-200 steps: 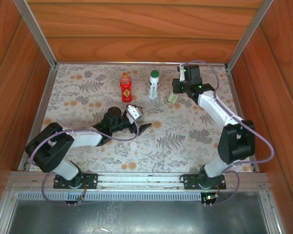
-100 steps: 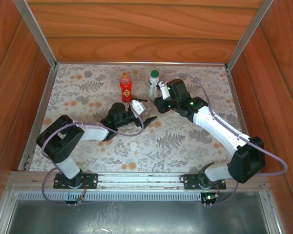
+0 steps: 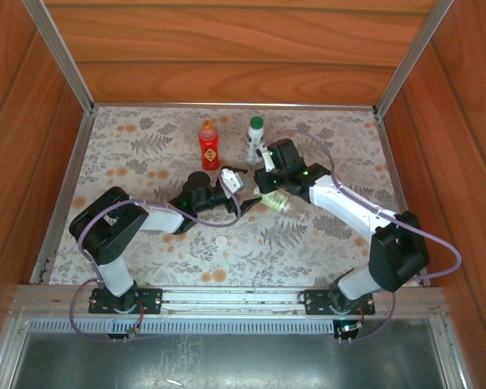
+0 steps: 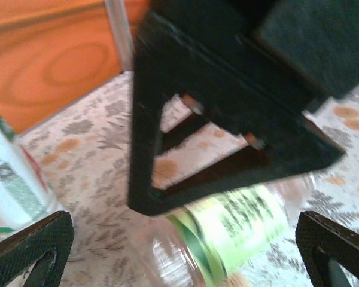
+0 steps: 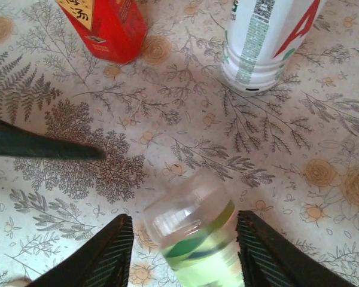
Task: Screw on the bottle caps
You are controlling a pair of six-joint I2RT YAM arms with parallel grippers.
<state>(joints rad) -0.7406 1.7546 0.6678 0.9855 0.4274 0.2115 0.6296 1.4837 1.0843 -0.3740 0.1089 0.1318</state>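
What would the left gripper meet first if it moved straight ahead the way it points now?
Most likely a finger of the right gripper, which holds the short clear bottle, directly ahead of the open left gripper; exact depth is unclear.

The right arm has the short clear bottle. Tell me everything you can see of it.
The short clear bottle is see-through plastic with a green-and-white label band round its body. Its neck looks bare, with no cap on it. It is tilted rather than upright, gripped across the body by the right end effector, and sits just ahead of the open left end effector. Whether it touches the patterned cloth I cannot tell.
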